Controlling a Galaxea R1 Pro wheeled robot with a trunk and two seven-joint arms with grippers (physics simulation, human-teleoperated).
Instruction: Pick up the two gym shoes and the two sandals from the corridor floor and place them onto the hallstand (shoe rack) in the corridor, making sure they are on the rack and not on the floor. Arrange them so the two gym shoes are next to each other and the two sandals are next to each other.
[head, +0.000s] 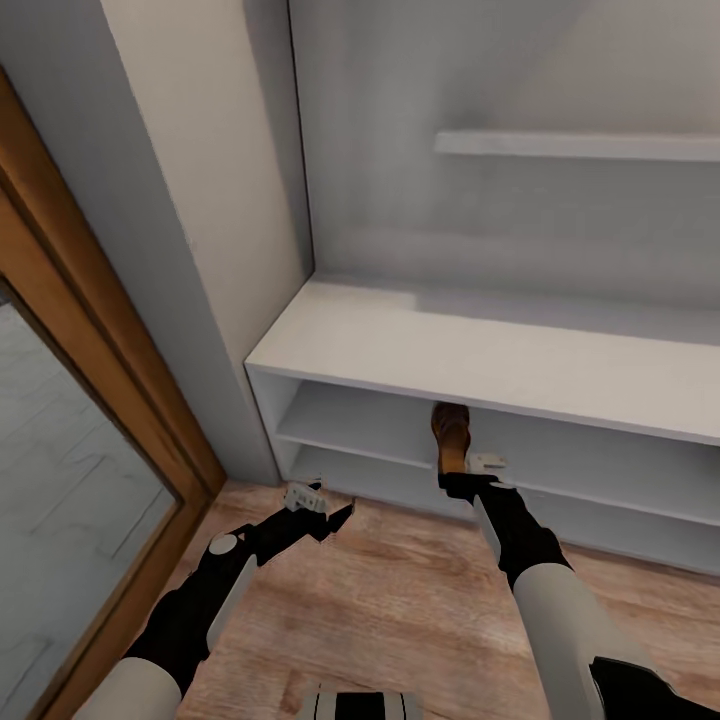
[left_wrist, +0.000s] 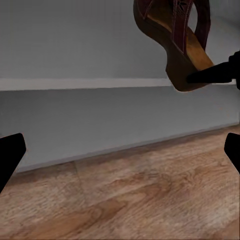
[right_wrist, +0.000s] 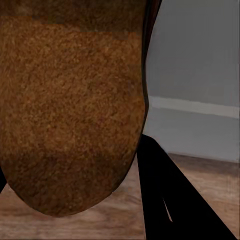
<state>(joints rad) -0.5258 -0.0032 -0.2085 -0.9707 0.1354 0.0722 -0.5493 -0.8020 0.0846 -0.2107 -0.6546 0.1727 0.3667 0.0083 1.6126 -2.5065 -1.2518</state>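
One sandal (head: 451, 438) sits clamped in the right gripper (head: 462, 478) just ahead of the hallstand (head: 480, 360), needing release on its shelf, while the left gripper (head: 322, 507) hangs spread

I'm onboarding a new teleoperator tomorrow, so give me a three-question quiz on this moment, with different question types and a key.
1. True or false: the right gripper holds a sandal.
2. Multiple choice: where is the sandal's front end? A) lying on the corridor floor; B) in the opening under the top board of the hallstand; C) on the upper wall shelf.
3. Fill in: the left gripper is ____ and holds nothing.

Key: 1 true; 2 B; 3 open.
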